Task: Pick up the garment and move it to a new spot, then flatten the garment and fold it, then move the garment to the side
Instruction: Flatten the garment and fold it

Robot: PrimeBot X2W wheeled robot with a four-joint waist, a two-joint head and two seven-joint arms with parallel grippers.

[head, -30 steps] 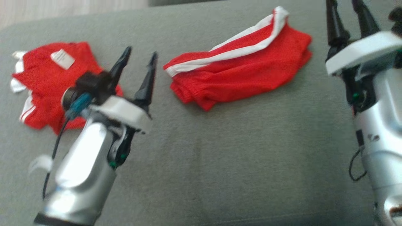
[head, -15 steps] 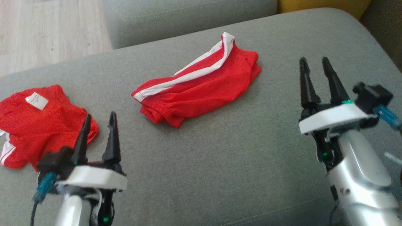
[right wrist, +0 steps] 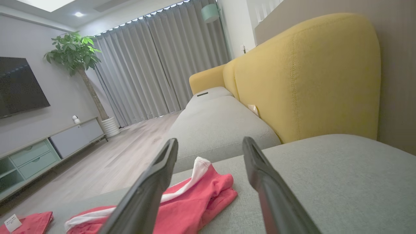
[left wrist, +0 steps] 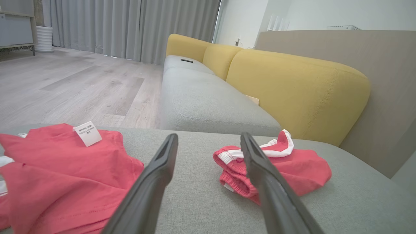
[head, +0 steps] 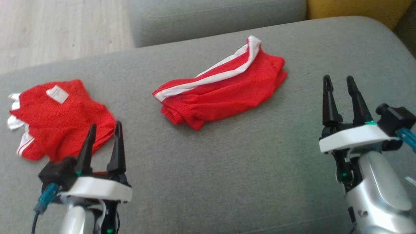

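Now both grippers hang open and empty above the grey seat (head: 227, 169), fingers pointing toward the sofa's back. The left gripper (head: 105, 126) sits low on the left, its two fingers spread, and in the head view their tips overlap the near edge of the shirt (head: 61, 120); whether they touch the cloth cannot be told. The shirt is red, crumpled, with white trim at its left side and a white label (head: 57, 94) facing up (the print on it is too small to read). The right gripper (head: 338, 79) stands on the right, likewise spread, with bare seat around its fingers. Between the two, nearer the back, lie the shorts (head: 221, 94): red, folded into a long bundle, a white stripe along the upper edge, well apart from the shirt. From the left wrist, the left gripper (left wrist: 208, 138) frames bare seat, with the shirt (left wrist: 65, 175) on one side and the shorts (left wrist: 302, 169) on the other. From the right wrist, the right gripper (right wrist: 210, 143) looks over the shorts (right wrist: 195, 201) toward a yellow backrest (right wrist: 308, 74)
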